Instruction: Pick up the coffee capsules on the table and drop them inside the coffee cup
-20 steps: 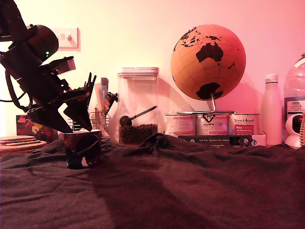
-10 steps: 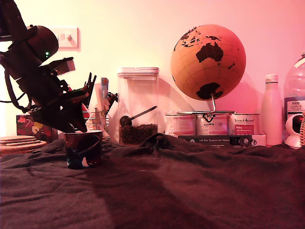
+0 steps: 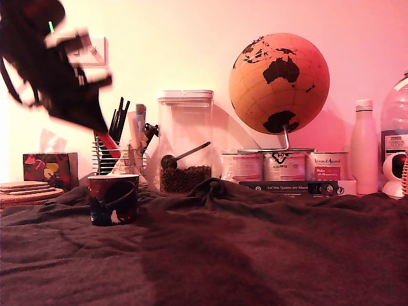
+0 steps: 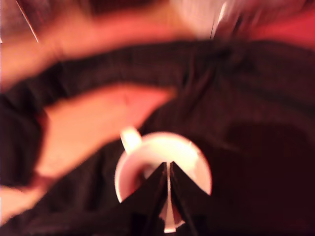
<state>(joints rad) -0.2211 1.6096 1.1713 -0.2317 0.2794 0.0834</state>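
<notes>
Overhead, the blurred black gripper [image 4: 169,169] hung with its tapered fingers nearly closed, holding nothing, above the round pale-rimmed cup [image 3: 113,199] on wrinkled cloth [image 3: 255,255].

— How's my feed?
— I'm getting a warm pink cast everywhere. The arm [image 3: 54,70] smears at the exterior view's far left; my wrist view blurs all over, and the cup's [image 4: 163,179] pale inside glares.
</notes>
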